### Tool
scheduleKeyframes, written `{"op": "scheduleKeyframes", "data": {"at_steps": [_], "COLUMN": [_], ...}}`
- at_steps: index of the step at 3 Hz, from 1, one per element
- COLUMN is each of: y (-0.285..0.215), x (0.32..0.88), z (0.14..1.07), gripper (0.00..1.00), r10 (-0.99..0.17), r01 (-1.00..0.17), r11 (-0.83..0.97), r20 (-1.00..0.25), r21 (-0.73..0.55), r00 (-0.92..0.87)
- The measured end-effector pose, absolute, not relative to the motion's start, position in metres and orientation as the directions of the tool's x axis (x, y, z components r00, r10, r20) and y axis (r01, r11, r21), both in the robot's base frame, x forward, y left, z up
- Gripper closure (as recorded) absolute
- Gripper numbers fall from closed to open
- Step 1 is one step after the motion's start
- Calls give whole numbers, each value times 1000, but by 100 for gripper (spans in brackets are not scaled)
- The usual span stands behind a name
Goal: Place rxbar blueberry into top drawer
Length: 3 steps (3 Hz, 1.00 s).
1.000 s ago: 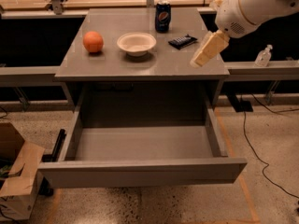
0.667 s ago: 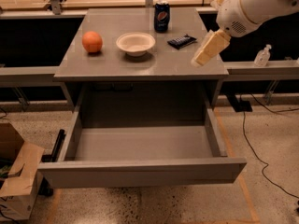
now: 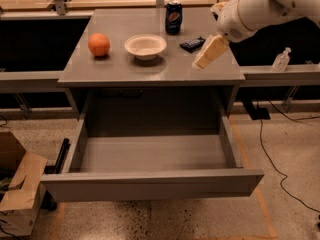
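Note:
The rxbar blueberry (image 3: 192, 44), a small flat dark bar, lies on the grey cabinet top (image 3: 125, 66) right of the bowl and in front of the Pepsi can. The top drawer (image 3: 150, 183) stands pulled fully open below, and its inside is bare. My gripper (image 3: 206, 58) hangs over the right part of the cabinet top, just right of and slightly nearer than the bar, apart from it. Its pale fingers point down and to the left, and nothing shows between them.
A blue Pepsi can (image 3: 173, 17), a white bowl (image 3: 145, 46) and an orange (image 3: 99, 44) stand on the cabinet top. A cardboard box (image 3: 17, 191) sits on the floor at left. A clear bottle (image 3: 281, 59) stands on the right ledge. Cables run over the floor at right.

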State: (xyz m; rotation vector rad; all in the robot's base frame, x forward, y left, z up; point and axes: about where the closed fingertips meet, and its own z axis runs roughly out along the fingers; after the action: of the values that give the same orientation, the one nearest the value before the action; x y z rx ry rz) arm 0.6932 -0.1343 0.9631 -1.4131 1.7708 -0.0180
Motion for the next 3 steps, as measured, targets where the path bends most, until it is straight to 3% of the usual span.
{"op": "scheduleKeyframes", "data": {"at_steps": [2,3], "y": [-131,-132], "x": [788,789], "z": [940,943], "gripper": [0,0], "r10": [-777,-775], "r01": [-760,-756], "r11": [408,409], "r20": [-630,-632], "r21": [-507,-511], "r00": [3,7]}}
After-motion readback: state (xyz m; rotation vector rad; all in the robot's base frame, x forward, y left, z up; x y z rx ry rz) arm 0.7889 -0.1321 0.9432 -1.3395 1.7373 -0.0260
